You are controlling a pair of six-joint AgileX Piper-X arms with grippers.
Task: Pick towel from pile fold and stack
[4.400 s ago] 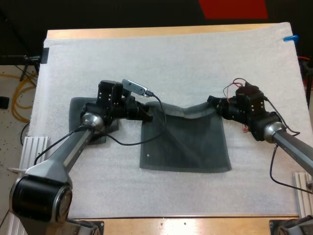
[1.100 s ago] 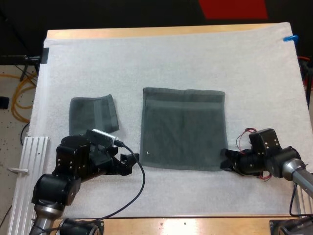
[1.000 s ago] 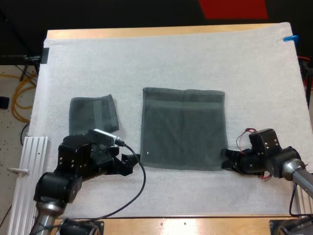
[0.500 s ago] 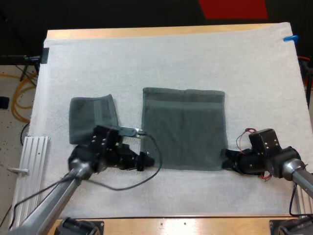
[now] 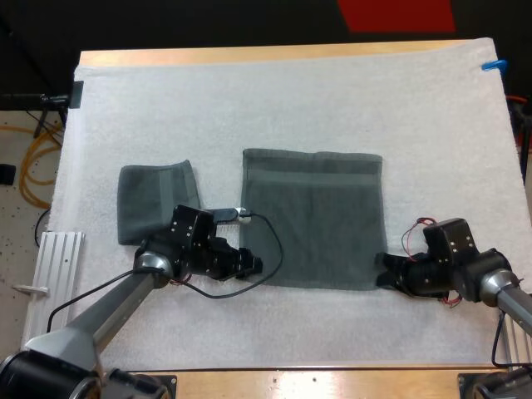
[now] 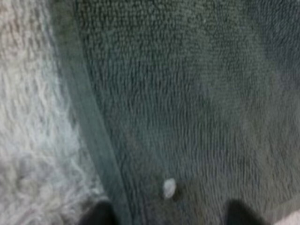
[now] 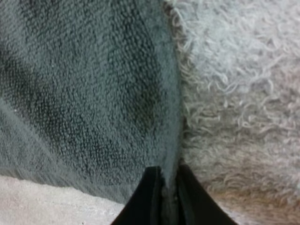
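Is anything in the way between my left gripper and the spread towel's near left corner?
Nothing visible. The left gripper sits open right at that corner of the spread towel; the folded towel lies apart, farther left.

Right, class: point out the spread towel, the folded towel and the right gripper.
spread towel (image 5: 320, 224), high view, its middle.
folded towel (image 5: 154, 199), high view, its top.
right gripper (image 5: 382, 272), high view, between fingertips.

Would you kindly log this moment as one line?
left gripper: open at near-left corner of spread dark grey-green towel | right gripper: shut on its near-right corner
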